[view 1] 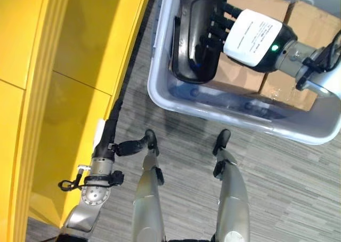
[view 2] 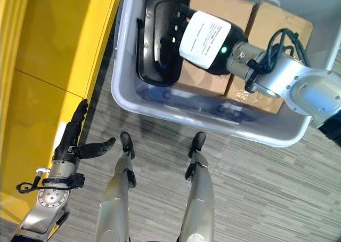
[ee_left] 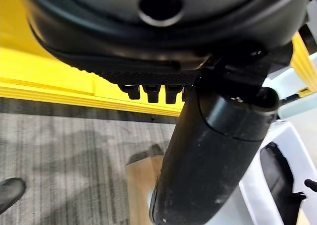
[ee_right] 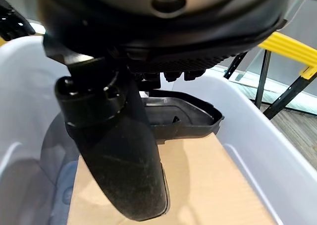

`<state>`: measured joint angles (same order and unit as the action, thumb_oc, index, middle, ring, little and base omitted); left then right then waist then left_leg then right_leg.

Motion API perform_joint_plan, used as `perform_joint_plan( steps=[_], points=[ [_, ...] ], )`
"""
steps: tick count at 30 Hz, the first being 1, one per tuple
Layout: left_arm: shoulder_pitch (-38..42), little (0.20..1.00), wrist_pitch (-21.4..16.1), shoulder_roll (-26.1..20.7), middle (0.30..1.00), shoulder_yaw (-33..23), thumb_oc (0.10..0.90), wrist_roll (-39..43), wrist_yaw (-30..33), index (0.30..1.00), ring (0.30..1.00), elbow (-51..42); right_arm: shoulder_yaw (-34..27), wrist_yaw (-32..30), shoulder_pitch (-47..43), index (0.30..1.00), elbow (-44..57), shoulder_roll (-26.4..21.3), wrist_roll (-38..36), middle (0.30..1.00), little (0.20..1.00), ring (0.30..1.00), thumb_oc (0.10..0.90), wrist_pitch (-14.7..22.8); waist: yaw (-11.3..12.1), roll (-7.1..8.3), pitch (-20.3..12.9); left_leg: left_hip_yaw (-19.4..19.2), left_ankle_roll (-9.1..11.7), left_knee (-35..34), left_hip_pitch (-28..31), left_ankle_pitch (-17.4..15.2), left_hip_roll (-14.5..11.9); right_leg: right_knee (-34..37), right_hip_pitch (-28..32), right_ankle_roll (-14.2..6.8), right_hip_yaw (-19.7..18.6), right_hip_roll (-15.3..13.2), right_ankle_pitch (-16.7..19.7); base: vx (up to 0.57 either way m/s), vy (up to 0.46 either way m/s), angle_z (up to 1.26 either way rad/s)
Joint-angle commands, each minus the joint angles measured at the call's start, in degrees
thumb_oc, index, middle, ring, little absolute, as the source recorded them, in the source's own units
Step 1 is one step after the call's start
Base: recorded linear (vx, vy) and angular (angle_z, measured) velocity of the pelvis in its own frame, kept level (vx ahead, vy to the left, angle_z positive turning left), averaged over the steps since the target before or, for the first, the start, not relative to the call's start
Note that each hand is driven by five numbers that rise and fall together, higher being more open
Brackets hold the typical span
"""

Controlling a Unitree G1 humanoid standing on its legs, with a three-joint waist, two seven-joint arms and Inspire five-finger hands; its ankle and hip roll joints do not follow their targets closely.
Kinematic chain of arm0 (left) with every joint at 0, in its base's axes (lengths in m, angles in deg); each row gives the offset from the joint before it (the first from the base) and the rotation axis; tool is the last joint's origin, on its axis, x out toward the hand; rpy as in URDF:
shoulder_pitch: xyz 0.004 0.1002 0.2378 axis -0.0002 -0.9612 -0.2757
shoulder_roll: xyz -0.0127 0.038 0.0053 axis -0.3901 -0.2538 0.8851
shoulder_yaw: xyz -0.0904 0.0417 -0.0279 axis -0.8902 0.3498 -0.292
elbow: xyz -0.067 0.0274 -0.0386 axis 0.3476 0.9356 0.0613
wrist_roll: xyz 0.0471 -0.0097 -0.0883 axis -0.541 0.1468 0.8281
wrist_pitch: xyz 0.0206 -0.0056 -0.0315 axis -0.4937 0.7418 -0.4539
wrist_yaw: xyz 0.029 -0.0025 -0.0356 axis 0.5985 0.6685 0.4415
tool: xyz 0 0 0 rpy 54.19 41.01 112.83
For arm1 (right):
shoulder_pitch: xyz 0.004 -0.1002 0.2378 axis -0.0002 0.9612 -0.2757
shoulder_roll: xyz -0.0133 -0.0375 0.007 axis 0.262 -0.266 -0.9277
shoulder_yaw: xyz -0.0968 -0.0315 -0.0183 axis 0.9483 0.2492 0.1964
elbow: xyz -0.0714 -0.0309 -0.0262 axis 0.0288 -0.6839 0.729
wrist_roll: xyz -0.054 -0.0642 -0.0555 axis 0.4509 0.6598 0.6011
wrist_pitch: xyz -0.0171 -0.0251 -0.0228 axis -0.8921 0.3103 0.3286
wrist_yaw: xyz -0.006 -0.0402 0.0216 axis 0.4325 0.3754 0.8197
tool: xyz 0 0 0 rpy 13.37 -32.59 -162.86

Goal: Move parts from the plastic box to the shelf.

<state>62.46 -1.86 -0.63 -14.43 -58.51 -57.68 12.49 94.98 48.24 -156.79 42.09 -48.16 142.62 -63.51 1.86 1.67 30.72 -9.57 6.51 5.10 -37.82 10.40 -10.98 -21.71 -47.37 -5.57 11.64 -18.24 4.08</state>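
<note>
**Right hand in the box, on the black part**

Right hand [view 2: 184,29] reaches into the grey plastic box [view 2: 224,126]; fingers lie against the black moulded part [view 1: 194,37], but whether they have closed on it I cannot tell. Part lies on top of the cardboard cartons [view 2: 224,10]. Left hand [view 2: 74,140] hangs relaxed, fingers straight, by the yellow shelf [view 1: 80,66].

Part looks rigid, light, smooth plastic; likely slippery. Best gripped at its raised rim.
</note>
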Motion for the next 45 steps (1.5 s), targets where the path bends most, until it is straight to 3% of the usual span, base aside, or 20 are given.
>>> perform_joint_plan(
  steps=[1, 17, 26, 27, 28, 33, 45],
  points=[
    [-3.28, 1.0, -3.24, -1.3, 1.0, -3.3, 0.9, -1.21, 3.1, 1.0, 1.0, -6.66, -3.93, -3.93, -4.63, 1.0, 0.48, -1.59, -1.95, 1.0, 1.0, 1.0, 0.9, -2.87, 0.71, -0.88, -0.93, 2.86, 4.1, 5.4, 1.44, -6.02, -5.39, -1.38, 2.56, -4.38, -0.23, -1.13, -1.51, 0.04, -0.005, 0.05],
    [-4.57, 1.0, -4.0, -1.49, 1.0, -4.01, 0.9, -2.72, 6.86, 1.0, 1.0, -8.23, -1.73, -5.46, -7.8, 1.0, -6.33, 2.21, -5.95, 1.0, 1.0, 1.0, 0.9, -4.14, 2.04, -1.81, -0.93, 4.5, 2.99, 6.06, -6.15, -6.69, -3.49, -3.1, -4.29, -4.72, -0.78, -2.34, -1.68, 0.03, -0.002, 0.03],
    [-3.46, 1.0, -5.38, -1.96, 1.0, -2.65, 0.9, -2.8, 8.77, 1.0, 1.0, -7.95, 2.64, -4.99, -7.91, 1.0, -21.32, 8.13, -13.7, 1.0, 1.0, 1.0, 0.9, -3.72, 3.63, -2.61, -0.93, 5.84, 2.71, 6.07, -10.96, -6.18, -2.6, -2.91, -7.63, -4.69, -0.2, -2.9, -1.52, 0.01, 0.004, 0.04],
    [-3.23, 1.0, -5.51, -1.79, 1.0, -2.46, 0.9, -2.64, 8.82, 1.0, 1.0, -7.56, 2.93, -4.55, -7.19, 0.887, -22.34, 8.49, -14.49, 0.887, 0.887, 0.887, 0.82, -3.59, 3.61, -2.64, -0.93, 5.89, 2.72, 6.02, -11.11, -6.18, -2.59, -2.82, -7.77, -4.69, -0.18, -2.94, -1.43, 0.0, 0.0, 0.06],
    [-2.84, 1.0, -5.58, -1.77, 1.0, -2.19, 0.9, -2.55, 8.94, 1.0, 1.0, -7.04, 2.95, -4.25, -6.72, 0.3, -22.79, 8.81, -14.91, 0.3, 0.3, 0.3, 0.4, -3.44, 3.6, -2.58, -0.93, 5.94, 2.74, 5.99, -11.22, -6.16, -2.57, -2.7, -7.75, -4.72, 0.0, -3.0, -1.35, 0.0, 0.001, 0.07],
    [-1.34, 1.0, -6.18, -1.33, 1.0, -1.43, 0.9, -1.59, 9.29, 1.0, 1.0, -5.8, 3.07, -3.69, -3.98, 0.3, -24.78, 9.46, -14.71, 0.3, 0.3, 0.3, 0.4, -3.18, 3.49, -2.6, -0.93, 5.96, 2.72, 5.75, -10.97, -6.16, -2.3, -2.47, -7.48, -4.74, 0.03, -3.06, -1.14, 0.0, 0.015, 0.08],
    [0.89, 1.0, -4.98, -3.06, 1.0, -0.03, 0.9, -7.08, 10.79, 1.0, 1.0, -5.38, -6.53, -7.0, 6.22, 0.3, -20.49, 8.21, -15.04, 0.3, 0.3, 0.3, 0.4, -2.68, 2.63, -2.57, -0.93, 5.09, 2.95, 4.29, -7.65, -5.76, -2.07, -0.87, -4.65, -4.97, 0.23, -3.14, -0.75, -0.01, 0.009, 0.01]
  ],
)
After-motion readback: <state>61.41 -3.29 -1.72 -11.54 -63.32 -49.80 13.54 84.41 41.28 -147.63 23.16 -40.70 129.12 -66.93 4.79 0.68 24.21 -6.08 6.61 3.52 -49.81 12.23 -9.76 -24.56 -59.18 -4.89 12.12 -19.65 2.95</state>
